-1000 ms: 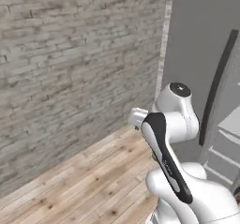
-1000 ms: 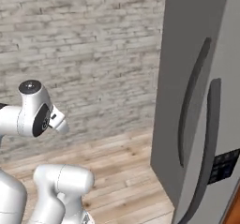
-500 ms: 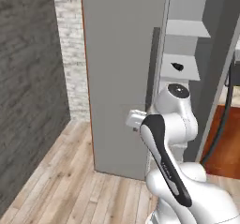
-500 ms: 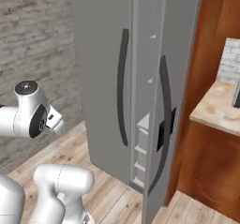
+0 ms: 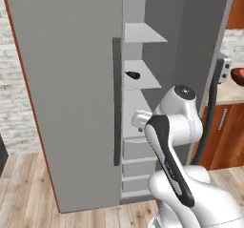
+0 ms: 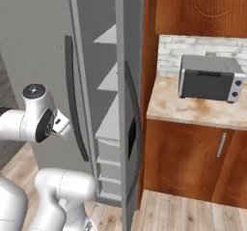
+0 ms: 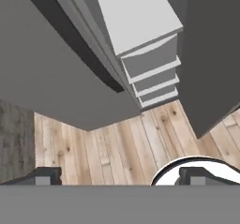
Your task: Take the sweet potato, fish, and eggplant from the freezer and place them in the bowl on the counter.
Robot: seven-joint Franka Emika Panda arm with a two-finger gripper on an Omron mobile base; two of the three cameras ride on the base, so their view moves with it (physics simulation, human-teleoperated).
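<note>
Facing: freezer (image 5: 71, 79), door ajar, white shelves and drawers showing
Tool (image 7: 119, 176): jaws wide, holding nothing, above wood floor (image 7: 117, 148)
Shelf item: small dark thing (image 5: 132, 74), kind unclear
Bowl (image 5: 238, 75): on counter (image 6: 193, 110), right of freezer
Oven (image 6: 210, 78): on counter

**Three cameras trained on the open freezer**

The left base view stands behind the arm, close to the freezer (image 5: 71, 93), facing straight into its shelves. The right base view sits further right of the freezer (image 6: 38, 41), looking along its open door edge toward the counter (image 6: 193, 110). Both share the shelves and drawers. The hand view looks steeply down at the freezer (image 7: 61, 73) drawers and the floor before them
</note>
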